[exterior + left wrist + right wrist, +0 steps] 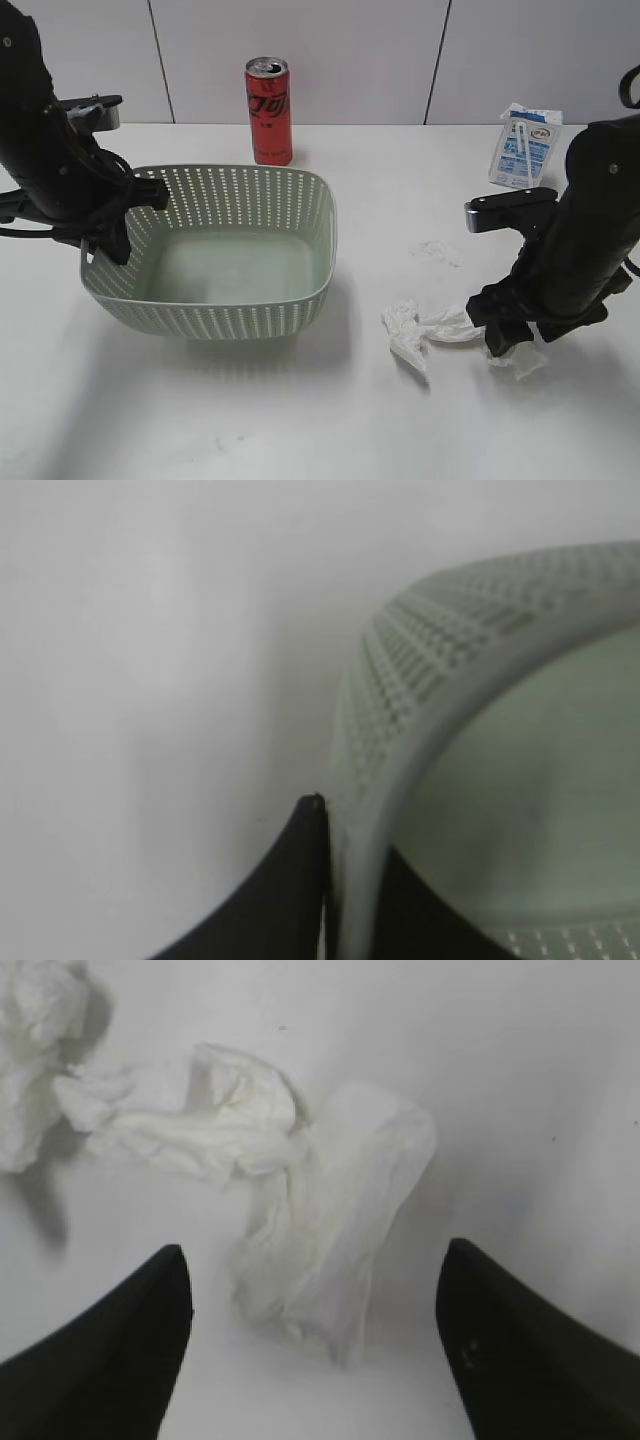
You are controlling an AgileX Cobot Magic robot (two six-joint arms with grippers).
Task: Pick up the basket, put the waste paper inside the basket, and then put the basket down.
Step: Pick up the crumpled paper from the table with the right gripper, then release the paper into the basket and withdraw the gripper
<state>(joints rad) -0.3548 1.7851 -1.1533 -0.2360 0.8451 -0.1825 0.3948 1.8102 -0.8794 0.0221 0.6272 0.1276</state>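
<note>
The pale green slotted basket (230,250) sits tilted at the left of the white table, empty inside. My left gripper (125,225) is shut on its left rim; in the left wrist view the rim (400,730) runs between my two fingers (355,880). Crumpled white waste paper (420,328) lies on the table to the right of the basket. My right gripper (510,345) is open just above its right end; in the right wrist view a twisted wad (310,1220) lies between the spread fingers (315,1340), with another wad (35,1050) at top left.
A red drink can (268,110) stands behind the basket near the wall. A blue-and-white milk carton (525,145) lies at the back right. The table's front stretch below the basket and paper is bare.
</note>
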